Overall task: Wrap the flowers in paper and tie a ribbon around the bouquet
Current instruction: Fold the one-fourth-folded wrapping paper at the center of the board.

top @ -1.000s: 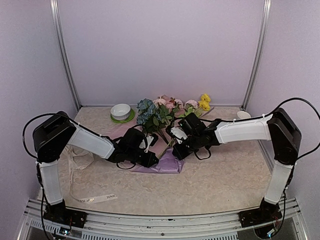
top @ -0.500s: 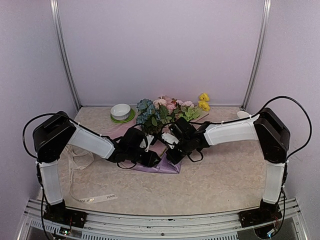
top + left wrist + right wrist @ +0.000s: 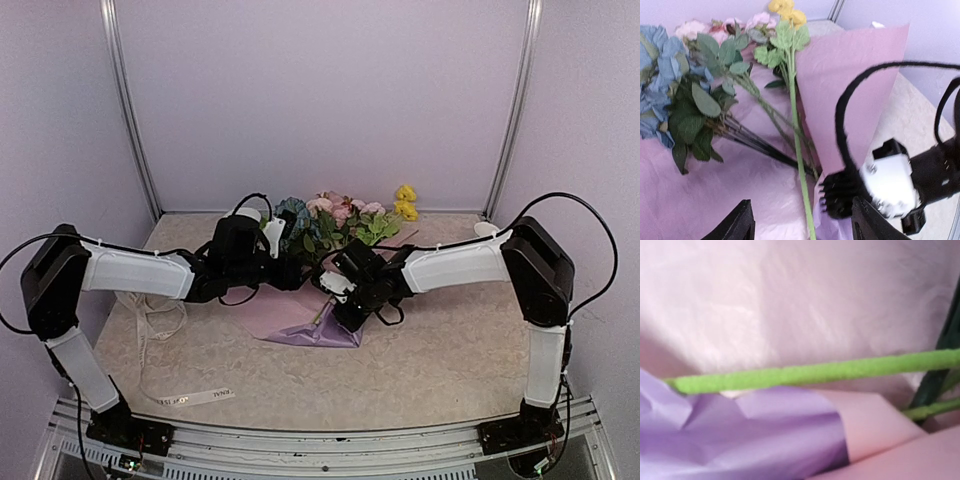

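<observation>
Two claws here, and I'd say we're mid-wrap. The left claw (image 3: 802,222) is open and empty, hanging over the stems. The one bunch of flowers (image 3: 690,100) lies just ahead of it on the single sheet of paper (image 3: 850,90). The right claw (image 3: 837,197), just beside it, is closed, apparently pinching a raised paper flap. My guess for next: fold that flap across the stems. One ribbon (image 3: 195,397) lies well behind the left claw, untouched.

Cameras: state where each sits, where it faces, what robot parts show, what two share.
Top external: high behind the bases, looking down on left arm, right arm, table.
Left wrist: looks across flowers at the right arm; own fingertips at bottom.
Right wrist: close on paper and a stem; no fingers.
Shared by all: paper, flowers.
</observation>
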Action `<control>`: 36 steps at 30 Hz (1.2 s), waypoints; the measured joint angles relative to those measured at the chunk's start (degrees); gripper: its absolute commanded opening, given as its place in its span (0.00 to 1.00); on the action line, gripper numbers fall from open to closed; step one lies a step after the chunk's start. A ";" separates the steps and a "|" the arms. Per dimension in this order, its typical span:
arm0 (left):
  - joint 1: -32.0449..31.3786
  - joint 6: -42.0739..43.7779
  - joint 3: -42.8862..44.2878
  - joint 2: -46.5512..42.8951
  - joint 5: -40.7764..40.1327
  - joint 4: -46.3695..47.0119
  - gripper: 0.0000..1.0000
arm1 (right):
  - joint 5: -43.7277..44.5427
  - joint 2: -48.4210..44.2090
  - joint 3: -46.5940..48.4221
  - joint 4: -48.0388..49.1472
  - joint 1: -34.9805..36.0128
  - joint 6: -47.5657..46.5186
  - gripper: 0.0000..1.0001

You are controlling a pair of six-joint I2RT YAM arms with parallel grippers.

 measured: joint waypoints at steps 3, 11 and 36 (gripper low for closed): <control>0.00 1.09 3.06 -0.07 1.01 2.36 0.75 | 2.91 0.15 0.00 -0.35 1.18 -2.16 0.00; -0.24 4.09 20.98 5.33 6.34 1.29 0.79 | 8.52 1.05 -0.02 -0.48 3.10 -6.99 0.00; -9.97 21.84 55.49 35.17 -18.10 -20.79 0.29 | 14.56 1.75 -0.92 0.15 5.22 -10.08 0.00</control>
